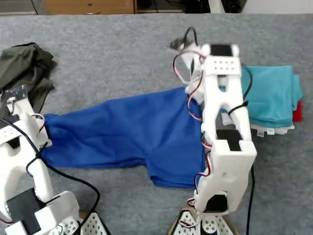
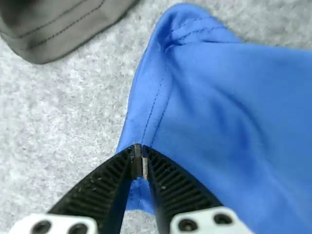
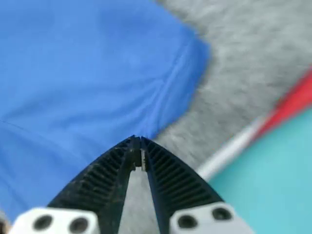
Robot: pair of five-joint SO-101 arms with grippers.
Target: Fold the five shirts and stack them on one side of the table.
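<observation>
Over the blue shirt [image 2: 229,112] with the left gripper [image 2: 138,157], shut and empty: black ribbed fingers [image 2: 105,185] pressed together over a stitched edge, right at the tips. Ahead of this claw and off to one side, a broad sheet of blue spreading away, with a rounded, seamed corner beyond the tips. Past that corner, well apart from the claw, a dark olive shirt [image 2: 53,19] crumpled on the grey table [image 2: 53,122].

Closed too at the right gripper [image 3: 138,146], with both halves tight together and the tips at the blue shirt's hem just where cloth gives way to table. Hard to tell whether any of that hem is caught, or how much. On one side of this claw, blue fabric; beneath it, bare grey surface. On the other side, near but not touching, a folded stack: teal shirt [image 3: 273,190] on top, with a white layer [image 3: 229,151] and a red layer [image 3: 292,100] showing at its edge.

In the high view, blue shirt stretched flat between the two claws, one end at the left gripper, the other under the right arm [image 1: 222,107]. Folded stack just beyond that arm, on the side away from the left gripper. Dark olive shirt heaped beyond the left gripper, apart from the blue.
</observation>
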